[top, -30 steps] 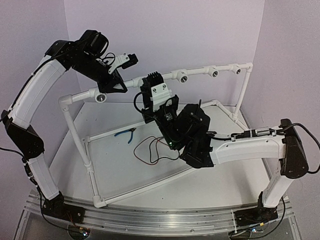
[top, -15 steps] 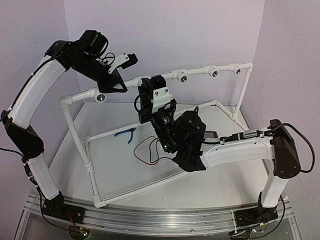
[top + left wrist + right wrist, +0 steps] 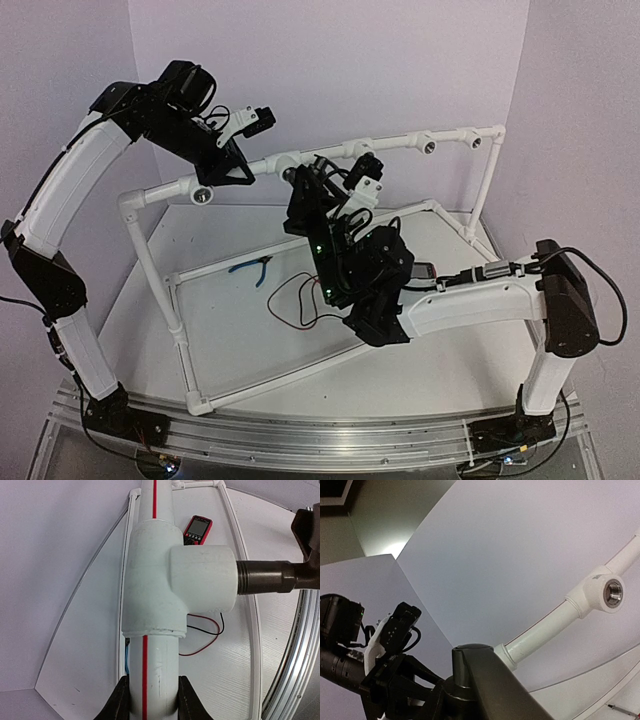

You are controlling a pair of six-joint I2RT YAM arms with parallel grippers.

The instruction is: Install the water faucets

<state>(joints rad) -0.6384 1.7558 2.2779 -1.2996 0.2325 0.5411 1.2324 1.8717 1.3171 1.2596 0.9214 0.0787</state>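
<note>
Left gripper (image 3: 152,700) clamps the pipe (image 3: 160,672) at 6 o'clock, likely bracing it — right gripper (image 3: 303,190) grips the faucet (image 3: 265,577) entering the socket (image 3: 202,577) from 3 o'clock.

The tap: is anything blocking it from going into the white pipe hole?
No, nothing visible does. The tap already has its threaded end at the mouth of the white socket, no gap showing. The left gripper clamps the pipe just below.

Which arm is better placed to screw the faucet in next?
The right arm: its jaws hold the faucet, whose threaded end sits in the tee socket. The left arm has its jaws clamped on the pipe beside the tee, bracing it.
</note>
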